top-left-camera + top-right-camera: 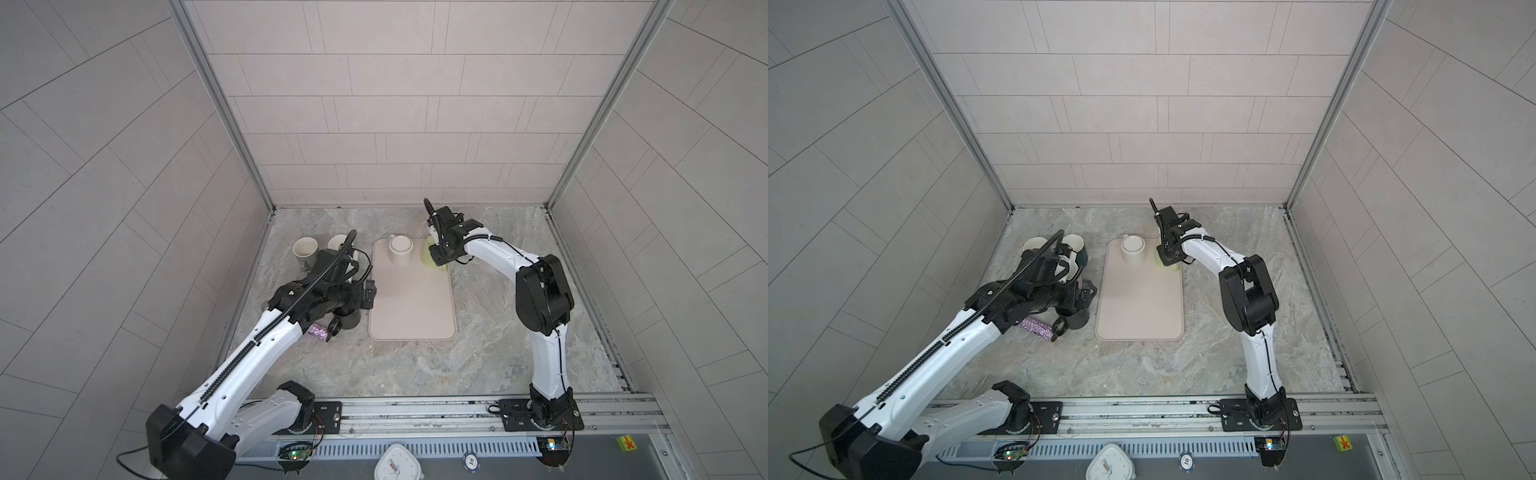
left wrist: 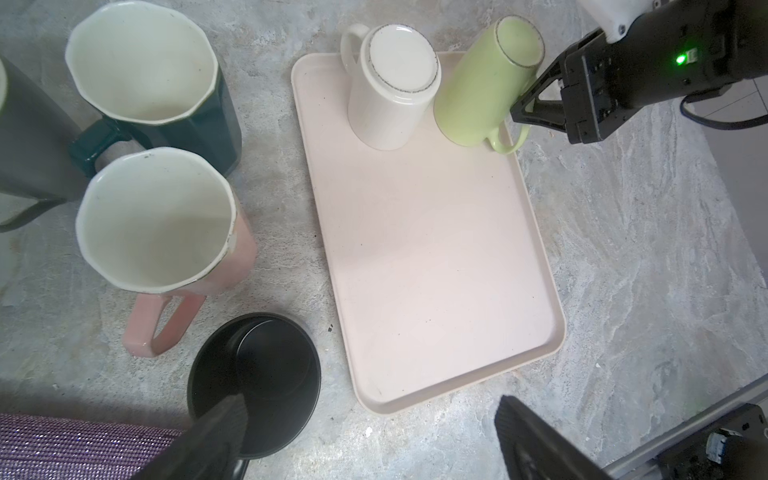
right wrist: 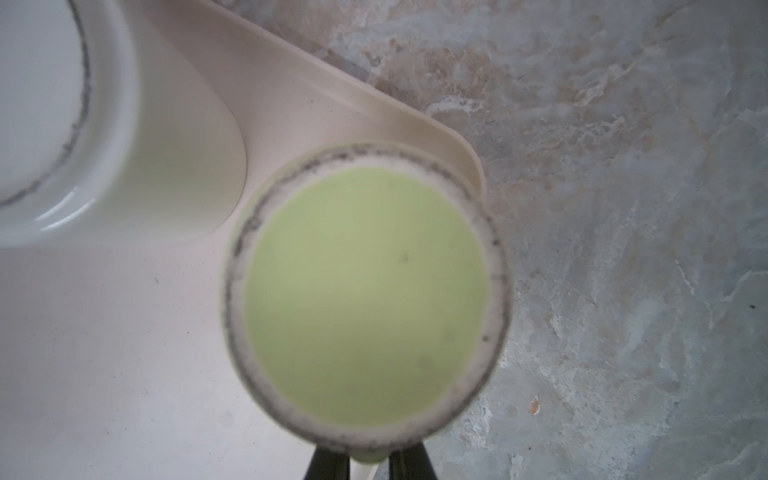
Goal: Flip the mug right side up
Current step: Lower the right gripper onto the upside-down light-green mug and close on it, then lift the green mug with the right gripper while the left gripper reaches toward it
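Two jaws closed on the green mug's handle

The green mug [image 2: 478, 95] is found bottom up at the far right corner of the tray [image 2: 436, 270], with its base turned straight toward the right wrist camera. Its handle is pinched between the closed-down jaws of the right gripper [image 3: 368, 461], which is seen at the tray's right edge. A white mug [image 2: 390, 83] is set bottom up on the tray, just beside the green one. The left gripper [image 2: 370, 401] is spread fully wide and nothing is held in it. It is hung over a black mug [image 2: 266, 374] that is stood just off the tray's left edge. A pink mug [image 2: 166, 232] and a dark green mug [image 2: 158, 83] are stood upright further left of the tray.
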Available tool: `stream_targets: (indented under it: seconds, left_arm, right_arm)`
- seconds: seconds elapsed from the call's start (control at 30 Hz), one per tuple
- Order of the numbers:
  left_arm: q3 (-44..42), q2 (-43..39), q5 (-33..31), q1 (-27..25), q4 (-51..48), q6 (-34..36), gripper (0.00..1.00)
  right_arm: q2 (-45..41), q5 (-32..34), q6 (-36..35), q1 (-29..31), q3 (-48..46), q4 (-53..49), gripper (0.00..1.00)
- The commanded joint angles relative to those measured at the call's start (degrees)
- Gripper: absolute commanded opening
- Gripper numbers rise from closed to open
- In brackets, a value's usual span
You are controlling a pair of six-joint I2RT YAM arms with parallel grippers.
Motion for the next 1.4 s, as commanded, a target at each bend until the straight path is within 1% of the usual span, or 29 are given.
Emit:
stream_targets:
  seconds: [0.0,0.07,0.2,0.37,0.43,0.57,0.67,0.8,0.9,1.0,1.07,1.13,1.2,1.37]
  left_arm:
    - [-1.72,-0.10,2.06,0.24,2.97,-1.71,1.00]
    - [-2.09,0.32,2.68,0.28,4.11,-2.61,1.00]
    - [-2.76,-0.20,1.24,0.28,5.38,-3.98,1.00]
    - [-6.83,-2.91,1.61,0.18,12.32,-8.12,1.00]
    - [-7.77,-2.51,2.82,0.28,14.69,-9.42,1.00]
    - [-8.01,0.35,7.37,0.20,17.94,-11.32,1.00]
    - [-8.21,1.22,8.81,0.12,19.94,-12.75,1.00]
    - [-9.93,1.40,11.26,0.12,26.85,-17.11,0.99]
    - [-10.31,2.66,12.52,-0.18,32.01,-20.16,0.97]
    - [-10.12,3.63,13.27,-0.53,36.24,-22.06,0.95]
    - [-10.69,4.16,14.14,-0.59,40.59,-25.33,0.94]
    - [-11.16,4.87,14.58,-0.77,44.59,-27.16,0.93]
    - [-11.51,6.10,15.53,-1.01,48.91,-28.37,0.89]
    - [-11.33,8.93,16.56,-2.00,56.26,-29.69,0.82]
  right_arm:
    - [-2.04,-1.53,0.85,0.01,0.20,-0.73,0.00]
    - [-3.88,-2.78,1.63,-0.08,-1.34,0.82,0.00]
    - [-8.13,-8.08,4.16,-0.63,-5.61,5.37,0.00]
    - [-12.80,-11.76,6.88,-1.05,-9.97,9.39,0.00]
    - [-14.60,-13.03,7.82,-1.15,-11.50,10.93,0.00]
    - [-18.35,-17.40,11.22,-2.22,-15.38,15.32,0.00]
    - [-21.84,-21.10,13.31,-2.80,-18.84,19.82,0.00]
    - [-26.91,-21.64,15.33,-2.88,-23.37,25.27,0.00]
    - [-30.78,-21.89,17.29,-2.89,-26.58,29.71,0.00]
    - [-35.09,-22.37,20.79,-3.00,-30.85,36.07,0.00]
    - [-37.03,-22.91,22.15,-3.06,-31.86,37.57,0.00]
    - [-38.31,-23.79,23.58,-3.07,-32.77,38.64,0.00]
    - [-39.67,-24.95,25.49,-3.15,-33.93,40.17,0.00]
    - [-42.76,-27.53,29.40,-3.15,-36.52,44.02,0.00]
